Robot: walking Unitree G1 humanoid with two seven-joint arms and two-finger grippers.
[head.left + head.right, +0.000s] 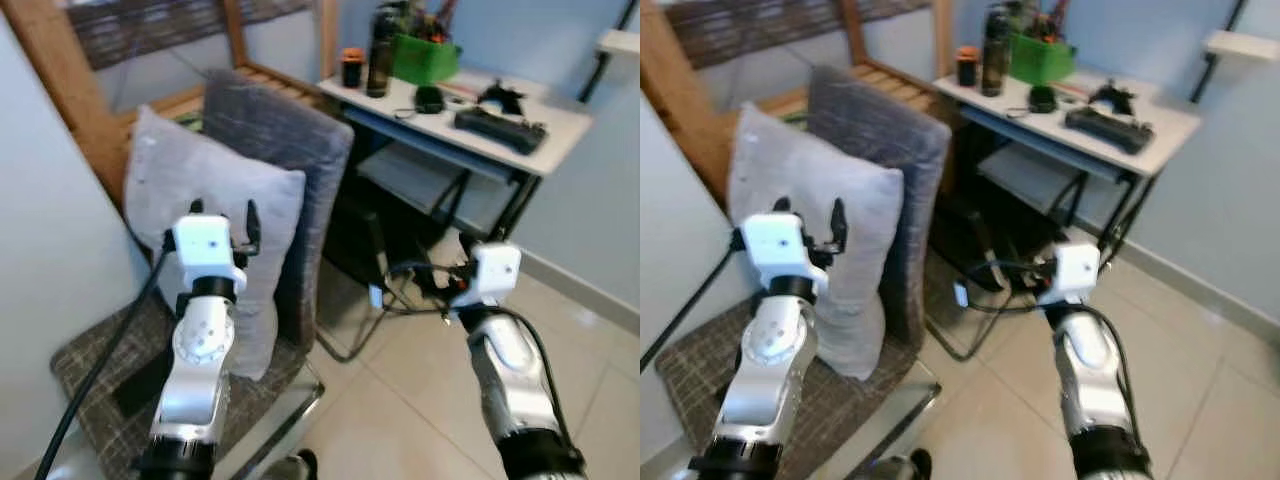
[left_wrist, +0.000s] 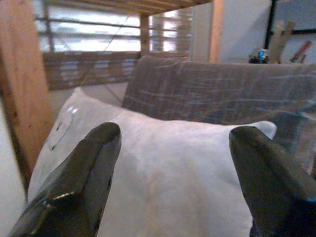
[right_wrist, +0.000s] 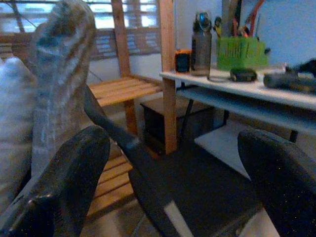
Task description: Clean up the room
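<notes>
Grey cushion [image 1: 215, 215], soft and light, propped upright on the chair [image 1: 100, 390] against its darker backrest [image 1: 285, 150].
Head view: left pincer [image 1: 222, 222] before it. Left wrist view: fingers [image 2: 81, 182] spread, released; take its top edge. Right wrist view: right pincer [image 3: 173, 187] released, facing the counter [image 3: 247, 91].

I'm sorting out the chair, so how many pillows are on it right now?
1. A light grey pillow stands on the chair seat before the open left gripper; the darker grey thing behind it is the backrest. More could be hidden behind it.
</notes>
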